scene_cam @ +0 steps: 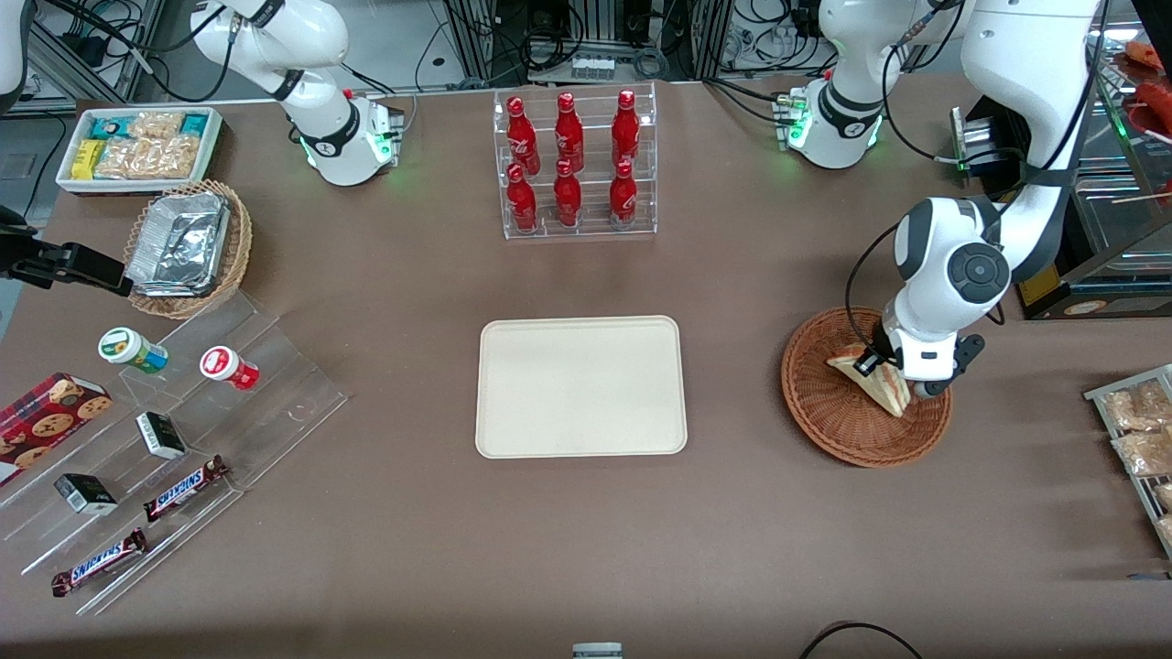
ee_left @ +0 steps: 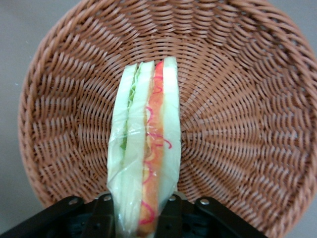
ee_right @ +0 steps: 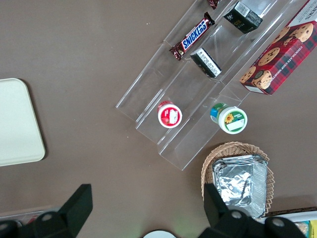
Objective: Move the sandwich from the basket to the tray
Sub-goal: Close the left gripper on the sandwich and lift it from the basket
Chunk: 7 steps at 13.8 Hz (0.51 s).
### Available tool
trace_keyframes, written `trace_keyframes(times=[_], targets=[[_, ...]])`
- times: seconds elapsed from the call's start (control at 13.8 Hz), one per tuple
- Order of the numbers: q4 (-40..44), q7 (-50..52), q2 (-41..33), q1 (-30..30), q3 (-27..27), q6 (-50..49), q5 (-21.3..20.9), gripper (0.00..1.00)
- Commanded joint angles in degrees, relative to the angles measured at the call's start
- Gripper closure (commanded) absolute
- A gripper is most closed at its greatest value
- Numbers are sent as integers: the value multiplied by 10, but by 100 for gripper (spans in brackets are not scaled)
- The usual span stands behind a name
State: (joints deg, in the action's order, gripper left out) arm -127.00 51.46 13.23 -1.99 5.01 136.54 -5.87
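Pale white bread, wrapped in clear film, makes up the sandwich (ee_left: pixel 144 148), a wedge standing on edge in the basket (scene_cam: pixel 824 407) with its green and red-orange filling layers showing. The gripper (ee_left: pixel 138 220) is over the basket and pinches one end of the wedge between its black fingers (ee_left: pixel 171 218). In the front view the sandwich (scene_cam: pixel 874 380) leans against the reddish-brown wicker just under the white wrist.

One cream tray (scene_cam: pixel 580 385) lies flat at the middle of the table (scene_cam: pixel 586 549), well apart from the basket. The table wears a matte brown covering; past its edge run cables and metal racking.

Farther from the front camera than the tray, a clear tiered rack (scene_cam: pixel 577 165) holds six red bottles (scene_cam: pixel 568 133), three in each of two rows. Toward the parked arm's end, a tan wicker basket (scene_cam: pixel 233 265) carries crinkled foil containers (scene_cam: pixel 179 243), and a white bin (scene_cam: pixel 137 146) holds wrapped snacks. A clear stepped stand (scene_cam: pixel 238 412) bears two lidded cups, one green (scene_cam: pixel 133 350) and one red (scene_cam: pixel 229 368), two small dark boxes (scene_cam: pixel 160 435), and two bars reading SNICKERS (scene_cam: pixel 183 488). Beside it lies one red plaid cookie box (ee_right: pixel 282 54), printed CHOCOLATE CHIP. Packaged snacks (scene_cam: pixel 1135 426) sit at the working arm's end.
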Motion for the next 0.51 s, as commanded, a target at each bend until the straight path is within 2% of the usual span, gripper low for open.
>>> trace_keyframes(times=[0.0, 0.15, 0.44], targets=[[71, 3, -14, -41, 0, -113, -26, 100], [120, 2, -13, -86, 0, -182, -27, 100], [172, -38, -8, -186, 2, -240, -45, 100]])
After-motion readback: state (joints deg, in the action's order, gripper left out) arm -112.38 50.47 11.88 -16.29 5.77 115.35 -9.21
